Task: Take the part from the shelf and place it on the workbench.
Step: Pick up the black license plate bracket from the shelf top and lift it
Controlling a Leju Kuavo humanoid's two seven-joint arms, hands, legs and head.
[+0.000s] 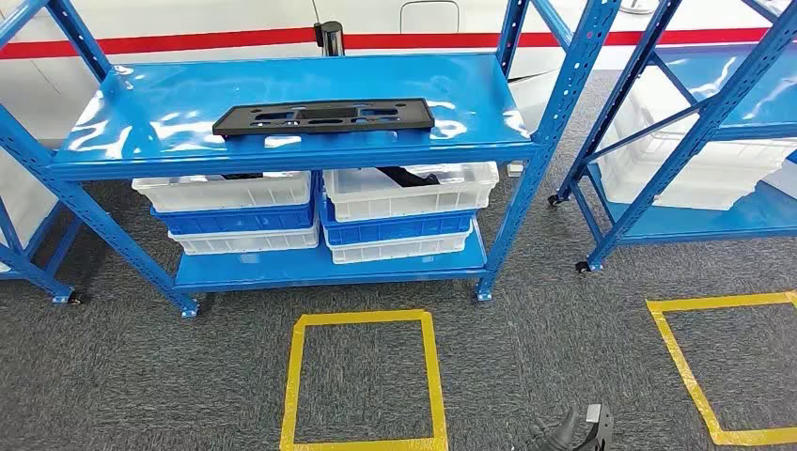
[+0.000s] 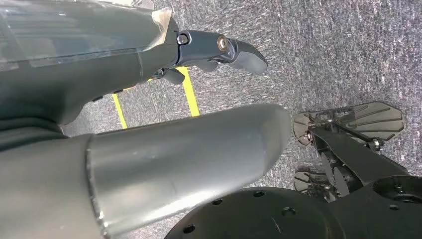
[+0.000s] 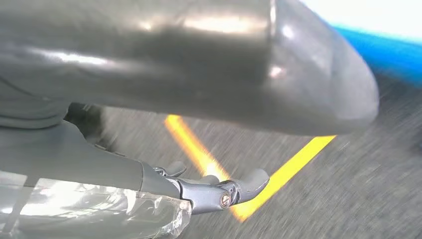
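The blue shelf (image 1: 282, 141) stands on grey carpet (image 1: 526, 366), its uprights cut off by the frame edge. A second blue shelf (image 1: 695, 122), partly out of frame, holds a white bin (image 1: 705, 174). On the lower level sit two stacks of white and blue crates (image 1: 310, 216); the right top crate (image 1: 409, 188) holds a dark object, mostly hidden under the shelf. The left crate's contents cannot be made out. The part (image 1: 324, 116), a flat black plate, lies on the top level. A yellow tape square (image 1: 362, 381) marks the floor. The left hand (image 2: 219, 52) holds nothing, fingers apart over carpet. The right hand (image 3: 219, 191), blurred, grips nothing, its fingers extended.
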